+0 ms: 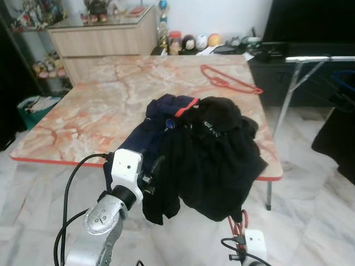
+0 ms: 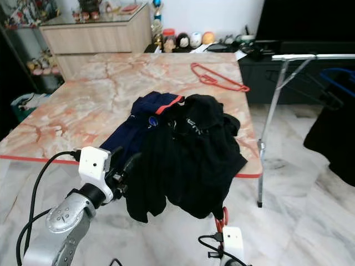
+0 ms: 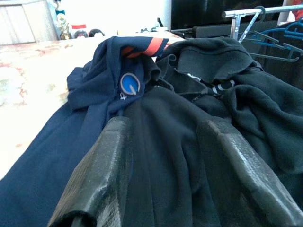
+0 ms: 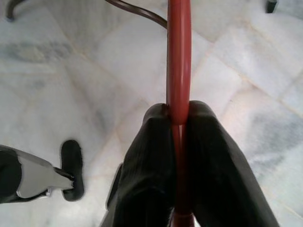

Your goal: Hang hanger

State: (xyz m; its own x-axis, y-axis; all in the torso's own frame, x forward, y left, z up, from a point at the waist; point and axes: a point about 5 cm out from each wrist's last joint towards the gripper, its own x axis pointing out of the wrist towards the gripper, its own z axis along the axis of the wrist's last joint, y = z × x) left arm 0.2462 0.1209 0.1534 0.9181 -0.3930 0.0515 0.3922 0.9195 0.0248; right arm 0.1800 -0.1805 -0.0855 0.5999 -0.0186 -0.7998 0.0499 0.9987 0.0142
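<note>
Pinching a red hanger (image 4: 179,61) low over the floor, the right gripper (image 4: 179,137) has fingers clamped; left gripper (image 3: 165,165) gapes empty at the clothes (image 1: 211,155). Rail (image 2: 310,56) (rightward) not yet reached.

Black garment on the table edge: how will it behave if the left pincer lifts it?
The black garment is likely floppy: it already drapes over the table edge in folds. It probably sags and stretches when lifted. It overlaps the navy shirt, so that may drag along.
</note>
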